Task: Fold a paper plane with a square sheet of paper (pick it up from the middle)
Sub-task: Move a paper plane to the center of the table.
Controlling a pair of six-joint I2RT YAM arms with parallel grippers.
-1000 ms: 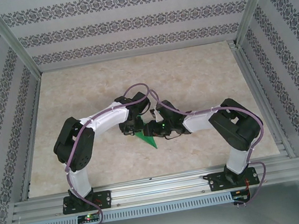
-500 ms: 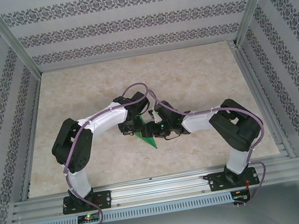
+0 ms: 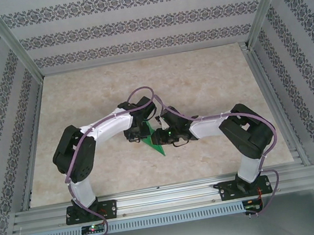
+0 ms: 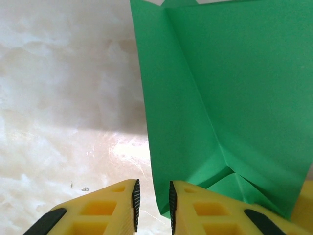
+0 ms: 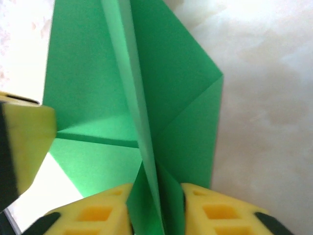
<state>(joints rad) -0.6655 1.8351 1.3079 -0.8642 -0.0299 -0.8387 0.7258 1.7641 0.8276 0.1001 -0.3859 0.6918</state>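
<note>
The green square sheet of paper (image 3: 156,146), folded into a pointed, creased shape, is held up over the table's middle between both arms. My right gripper (image 3: 161,135) is closing around it. In the right wrist view its fingers (image 5: 156,208) stand apart on both sides of the standing central fold of the paper (image 5: 171,88). My left gripper (image 3: 138,133) stands open by a narrow gap (image 4: 152,205). The paper's (image 4: 234,98) lower corner lies in that gap against the right pad, and the left pad is apart from it. A left finger (image 5: 27,137) shows beside the paper in the right wrist view.
The marble-patterned table (image 3: 210,80) is walled by patterned panels on three sides, with aluminium rails (image 3: 169,198) along the near edge where both arm bases sit.
My right gripper has been closing around the paper's fold. The left gripper has stayed in about the same place. The paper has stayed in about the same place.
</note>
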